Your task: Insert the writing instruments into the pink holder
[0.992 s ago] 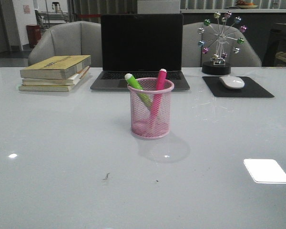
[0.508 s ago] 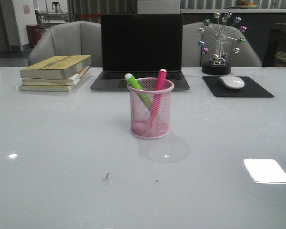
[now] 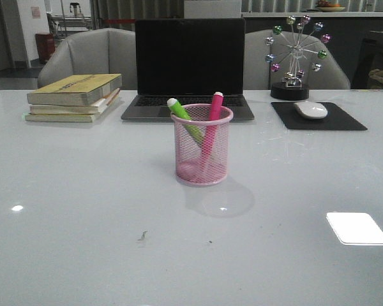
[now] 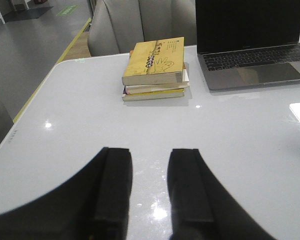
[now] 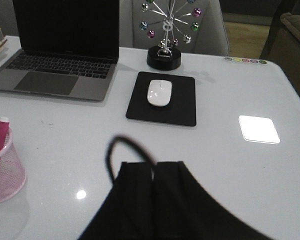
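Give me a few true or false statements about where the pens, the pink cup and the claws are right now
1. Both pens, green and pink, stand inside the pink holder. True.
2. The holder lies tipped on its side. False: it stands upright.
3. The right claw grips the pink pen. False: that pen is still in the holder.
4. The left claw is open and empty. True.
5. The mouse sits on the books. False: it sits on the black pad.

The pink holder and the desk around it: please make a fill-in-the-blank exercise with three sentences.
1. The green pen and the pink pen both stand inside the pink ____.
2. The white mouse rests on a black ____.
3. The stack of books lies to the ____ of the laptop in the front view.

Missing words: holder; mouse pad; left
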Robot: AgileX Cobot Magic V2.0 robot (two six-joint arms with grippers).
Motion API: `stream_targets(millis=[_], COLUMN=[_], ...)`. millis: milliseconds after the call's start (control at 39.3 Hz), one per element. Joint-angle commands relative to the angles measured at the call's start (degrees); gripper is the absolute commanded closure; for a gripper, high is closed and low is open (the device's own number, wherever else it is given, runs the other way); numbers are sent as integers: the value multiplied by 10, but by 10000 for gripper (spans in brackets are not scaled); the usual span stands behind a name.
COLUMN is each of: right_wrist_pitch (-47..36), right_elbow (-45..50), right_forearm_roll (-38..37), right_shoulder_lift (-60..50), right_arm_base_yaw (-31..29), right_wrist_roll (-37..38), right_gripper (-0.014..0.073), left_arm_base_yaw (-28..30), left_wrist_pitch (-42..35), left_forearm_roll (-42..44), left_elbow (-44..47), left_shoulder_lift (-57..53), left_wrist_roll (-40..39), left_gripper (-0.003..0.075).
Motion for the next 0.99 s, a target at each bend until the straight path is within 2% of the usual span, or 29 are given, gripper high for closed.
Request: stream_targets(millis=[0, 559, 966], right_wrist_pitch=[-59, -88, -90], right_elbow=[-6, 245, 314], right_forearm_roll=[16, 61, 61], right_shoulder_lift=[-19, -262, -343], right_arm_base_yaw=[-4, -4, -4], right_wrist_roll=[-1, -1, -1], right_gripper=[563, 563, 563], left_arm_base_yaw=[1, 1, 1], left_wrist_pitch=[14, 14, 14], left_forearm_roll=[2, 2, 2], left_elbow=[-17, -17, -17], left_shoulder_lift=[-2, -2, -2], left_wrist_roll=[-7, -7, -7], left_gripper=[453, 453, 453])
